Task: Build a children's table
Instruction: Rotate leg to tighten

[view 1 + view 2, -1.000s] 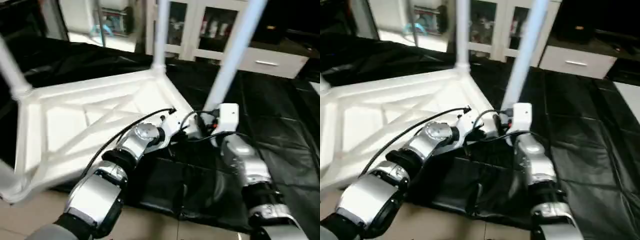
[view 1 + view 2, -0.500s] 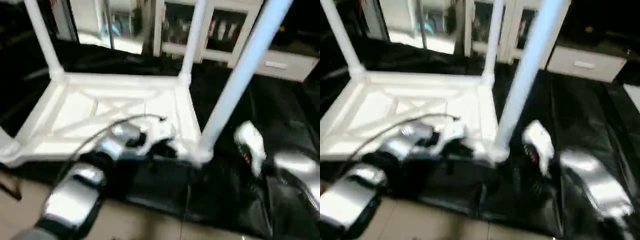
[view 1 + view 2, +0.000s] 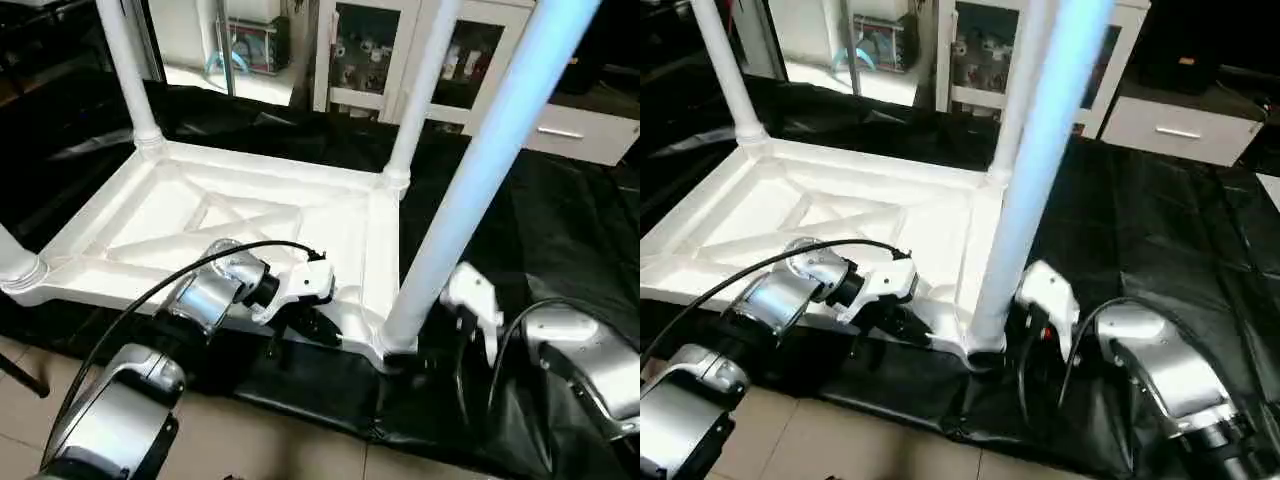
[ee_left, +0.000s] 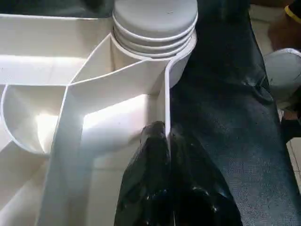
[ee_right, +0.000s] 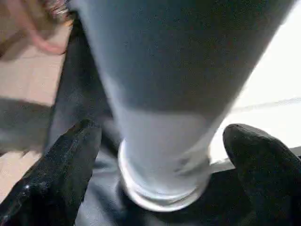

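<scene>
The white plastic rectangular tabletop (image 3: 240, 225) lies upside down on the black floor sheet (image 3: 560, 230), X-ribs up, so the corner sockets face the white tapered tube legs. The left gripper (image 4: 162, 141) has its fingers closed, pressed at the near rim — likely steadying it. The right gripper (image 5: 162, 155) has its fingers spread wide around the nearest leg (image 3: 470, 190) without touching it — apparently let go.
</scene>
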